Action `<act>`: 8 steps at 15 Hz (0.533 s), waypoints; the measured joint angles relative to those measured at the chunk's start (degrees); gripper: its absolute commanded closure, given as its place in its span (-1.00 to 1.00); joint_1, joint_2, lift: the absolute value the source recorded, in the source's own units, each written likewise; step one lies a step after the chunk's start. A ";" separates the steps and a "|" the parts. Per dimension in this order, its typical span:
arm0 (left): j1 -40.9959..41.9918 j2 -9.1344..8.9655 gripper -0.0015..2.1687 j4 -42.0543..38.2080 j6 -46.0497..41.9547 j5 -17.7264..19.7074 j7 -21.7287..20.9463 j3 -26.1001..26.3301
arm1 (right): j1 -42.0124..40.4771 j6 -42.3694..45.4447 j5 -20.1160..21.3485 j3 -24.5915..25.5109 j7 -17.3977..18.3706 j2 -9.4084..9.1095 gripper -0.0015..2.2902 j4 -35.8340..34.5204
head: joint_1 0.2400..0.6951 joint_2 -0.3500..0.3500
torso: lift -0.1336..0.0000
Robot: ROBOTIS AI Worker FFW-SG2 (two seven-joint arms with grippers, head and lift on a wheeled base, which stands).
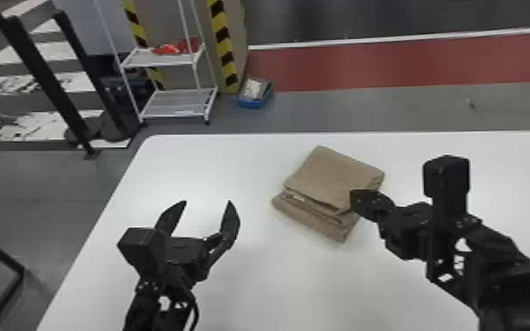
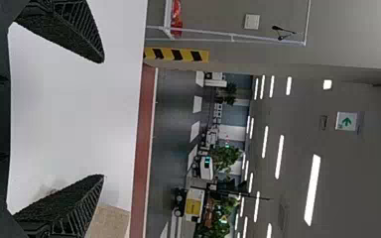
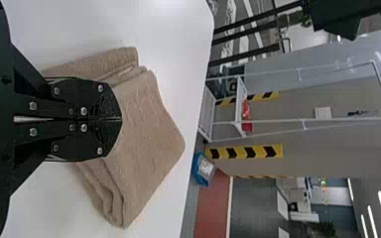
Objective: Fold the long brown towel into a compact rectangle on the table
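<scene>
Brown towel [image 1: 330, 176], as you look out in the head view, folded into a thick, layered, roughly rectangular stack, turned at an angle on a white table [image 1: 255, 286]. Its lower layers stick out toward you past the top fold. To the towel's left, well apart from it, you have the left gripper [image 1: 207, 202], its fingers spread wide with nothing between them. At the towel's right side is your right gripper [image 1: 354, 200], its tip over the cloth's edge. Beyond the towel and to its left, a white shelf rack [image 1: 176, 105] stands on the floor.

In your left wrist view, the left gripper [image 2: 103, 118] has its two fingers far apart and empty; part of the towel shows past one finger.

In your right wrist view, the right gripper [image 3: 121, 119] has its fingers closed against each other, in front of the towel's layered folds. The tips do not pinch any cloth.
</scene>
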State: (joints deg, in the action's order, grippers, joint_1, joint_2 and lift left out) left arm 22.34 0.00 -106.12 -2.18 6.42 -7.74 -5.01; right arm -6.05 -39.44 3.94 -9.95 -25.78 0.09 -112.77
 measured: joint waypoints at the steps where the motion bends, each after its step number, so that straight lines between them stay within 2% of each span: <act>1: 0.16 0.00 -0.96 -0.16 -0.05 0.00 0.00 -0.09 | 0.74 1.38 0.16 -1.85 -0.17 0.00 0.48 2.15 | 1.00 0.67 | -0.81; 3: 0.24 0.00 -0.96 -0.21 -0.09 0.07 0.00 -0.21 | 3.46 2.26 1.14 -5.11 0.43 0.00 0.48 8.16 | 1.00 0.77 | -0.81; 5: 0.24 0.00 -0.96 -0.22 -0.12 0.05 0.00 -0.05 | 6.06 2.43 2.07 -6.99 0.78 0.00 0.48 13.74 | 1.00 0.80 | -0.81; 8: 0.16 0.00 -0.96 -0.16 -0.03 0.04 -0.01 0.03 | 5.48 3.30 2.57 -6.45 1.06 0.00 0.48 14.98 | 1.00 0.79 | -0.81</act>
State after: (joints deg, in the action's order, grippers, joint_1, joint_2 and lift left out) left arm 22.50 0.00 -106.28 -2.21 6.47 -7.75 -4.98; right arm -0.57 -36.14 6.51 -16.40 -24.73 0.09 -97.79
